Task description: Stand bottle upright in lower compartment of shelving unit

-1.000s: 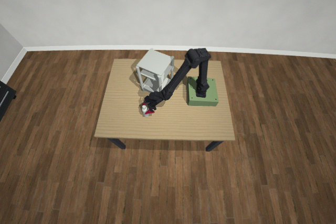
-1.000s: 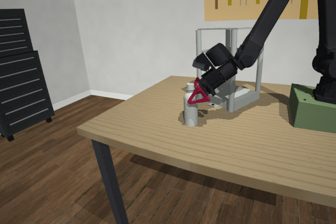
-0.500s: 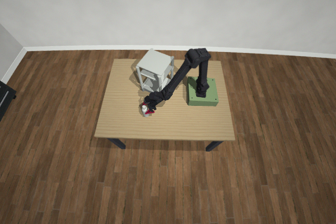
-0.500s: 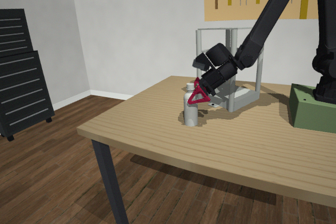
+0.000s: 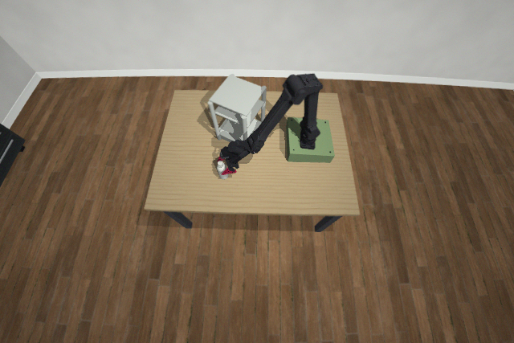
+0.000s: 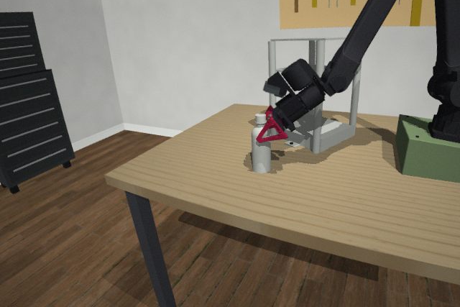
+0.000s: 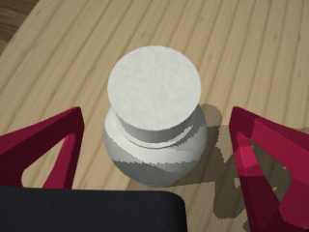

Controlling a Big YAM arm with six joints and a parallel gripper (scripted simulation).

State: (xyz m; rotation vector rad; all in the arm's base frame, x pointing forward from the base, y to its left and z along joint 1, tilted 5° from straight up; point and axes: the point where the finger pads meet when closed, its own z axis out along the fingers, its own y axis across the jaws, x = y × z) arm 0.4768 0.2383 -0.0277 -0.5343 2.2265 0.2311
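The white bottle [image 5: 221, 168] [image 6: 261, 158] [image 7: 154, 87] stands upright, cap up, on the wooden table in front of the shelving unit. My gripper [image 5: 222, 166] [image 6: 262, 126] [image 7: 156, 116] is open, tilted downward, with its red fingers on either side of the bottle's upper part. In the wrist view there is a gap between each finger and the bottle. The light grey shelving unit [image 5: 237, 95] [image 6: 316, 140] stands at the back left of the table. Its lower compartment shows only partly, behind a post and the arm.
The arm's green base block [image 5: 310, 155] [image 6: 427, 158] is at the table's right. The forearm passes close to the shelving unit's right front in the top view. The unit has upright corner posts and a shelf above the lower compartment. The table's [image 5: 182, 189] left edge is near the bottle.
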